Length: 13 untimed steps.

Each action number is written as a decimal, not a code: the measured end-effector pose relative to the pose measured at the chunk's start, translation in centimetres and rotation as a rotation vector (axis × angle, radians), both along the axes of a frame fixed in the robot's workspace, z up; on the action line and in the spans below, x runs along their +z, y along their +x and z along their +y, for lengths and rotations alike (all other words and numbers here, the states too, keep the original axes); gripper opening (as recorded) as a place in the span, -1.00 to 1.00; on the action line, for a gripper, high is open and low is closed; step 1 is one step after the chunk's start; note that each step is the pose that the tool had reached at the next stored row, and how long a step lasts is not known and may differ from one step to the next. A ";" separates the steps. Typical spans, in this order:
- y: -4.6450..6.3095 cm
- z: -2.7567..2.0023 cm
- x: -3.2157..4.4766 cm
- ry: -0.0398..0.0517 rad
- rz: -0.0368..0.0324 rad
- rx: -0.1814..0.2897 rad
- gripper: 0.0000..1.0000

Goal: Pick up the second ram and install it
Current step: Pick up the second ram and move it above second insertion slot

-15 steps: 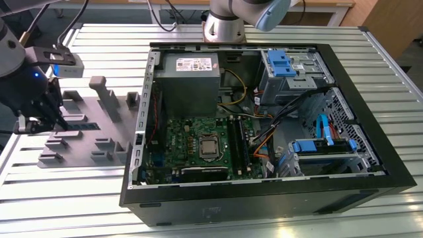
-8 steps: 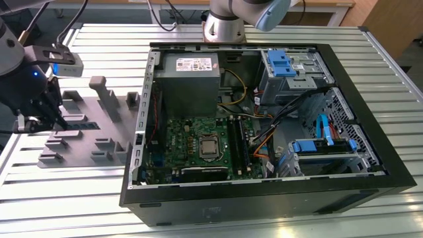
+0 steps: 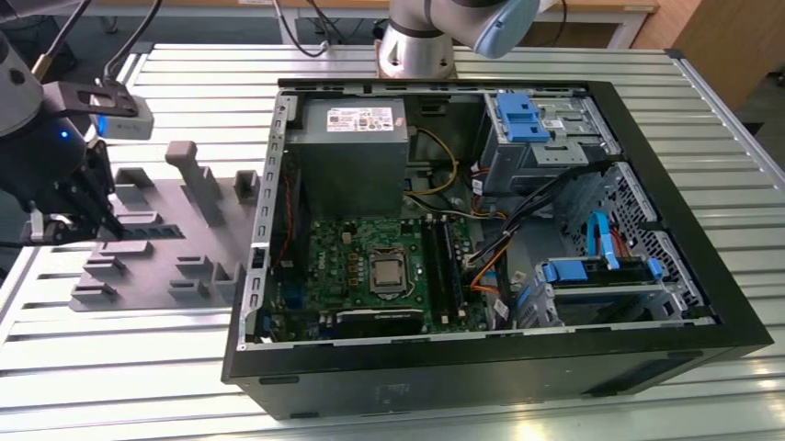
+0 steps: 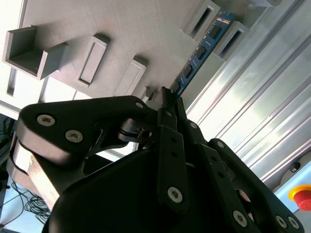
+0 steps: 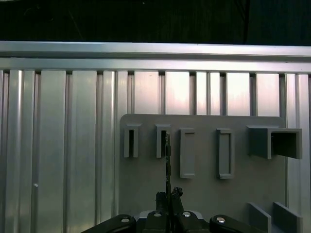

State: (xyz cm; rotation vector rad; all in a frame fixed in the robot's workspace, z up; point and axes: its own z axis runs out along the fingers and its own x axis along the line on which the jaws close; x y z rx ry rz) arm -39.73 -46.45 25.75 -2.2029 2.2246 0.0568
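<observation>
The second ram (image 4: 201, 48) is held edge-up above the grey holder tray (image 5: 204, 194). The gripper (image 5: 168, 195) pinches its near end. The open computer case (image 3: 491, 354) sits beside the tray.

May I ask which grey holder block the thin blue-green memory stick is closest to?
The dark-slotted grey block beside the shallow frames; the blue-green memory stick runs along its edge, clear of others.
</observation>
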 end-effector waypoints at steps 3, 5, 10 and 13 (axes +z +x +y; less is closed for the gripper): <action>0.0 0.00 0.13 0.0000 0.0000 0.000 -0.72; 0.0 0.00 0.24 -0.0001 0.0001 0.000 -0.72; 0.0 0.00 0.50 -0.0001 0.0001 0.000 -0.72; 0.0 0.00 0.69 -0.0001 0.0001 0.000 -0.72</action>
